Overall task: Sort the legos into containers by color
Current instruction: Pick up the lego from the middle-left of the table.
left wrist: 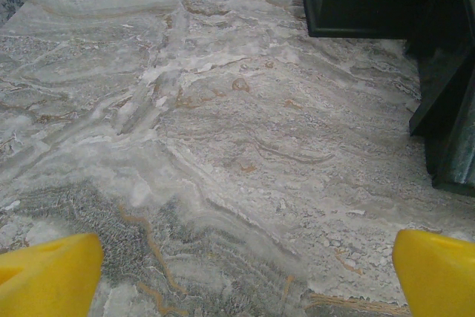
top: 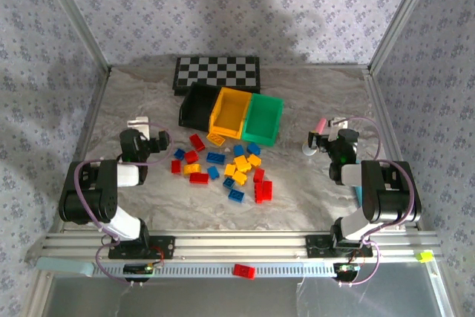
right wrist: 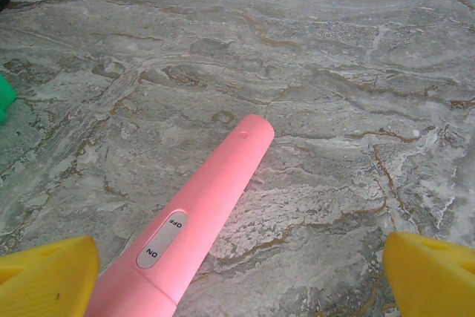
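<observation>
The left gripper [left wrist: 241, 280] is held wide open above the marble table [left wrist: 223, 109]; the right gripper [right wrist: 237, 280] is likewise spread, with a pink device [right wrist: 215, 183] seen between its fingers [right wrist: 44, 272]. The legos [top: 239, 165] are scattered between both arms, just before the containers [top: 230, 113].

Scattered legos [top: 241, 162] lie just before black, yellow, green containers [top: 226, 128].

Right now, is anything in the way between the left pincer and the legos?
Nothing visible is in the way. The left pincer hangs open just left of the pile. Bare table lies between it and the nearest legos, a blue one and a red one.
</observation>
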Controlling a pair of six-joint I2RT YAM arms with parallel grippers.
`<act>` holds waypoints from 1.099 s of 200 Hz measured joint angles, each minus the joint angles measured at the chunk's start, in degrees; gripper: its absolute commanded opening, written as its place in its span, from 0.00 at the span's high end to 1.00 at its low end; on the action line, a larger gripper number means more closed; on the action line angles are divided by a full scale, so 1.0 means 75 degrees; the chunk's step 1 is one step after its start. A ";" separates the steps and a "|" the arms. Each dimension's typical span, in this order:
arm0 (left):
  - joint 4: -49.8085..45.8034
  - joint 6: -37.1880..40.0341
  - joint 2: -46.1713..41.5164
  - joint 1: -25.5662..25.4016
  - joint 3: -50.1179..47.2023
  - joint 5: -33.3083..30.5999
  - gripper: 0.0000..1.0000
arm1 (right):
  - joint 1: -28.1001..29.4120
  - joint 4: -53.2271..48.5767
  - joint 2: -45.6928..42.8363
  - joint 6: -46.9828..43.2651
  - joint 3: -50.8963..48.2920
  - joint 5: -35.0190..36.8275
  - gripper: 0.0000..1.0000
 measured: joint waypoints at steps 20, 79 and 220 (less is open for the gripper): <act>0.0000 0.0000 0.0000 0.0000 0.0000 0.0000 0.00 | 0.0000 0.0000 0.0000 0.0000 0.0000 0.0000 0.00; -0.0003 0.0000 0.0000 0.0000 0.0000 0.0000 0.00 | 0.0000 0.0000 0.0000 0.0000 0.0000 0.0000 0.00; 0.0000 0.0000 0.0000 0.0000 0.0000 0.0000 0.00 | 0.0105 -0.0015 -0.0012 -0.0047 0.0020 0.0181 0.00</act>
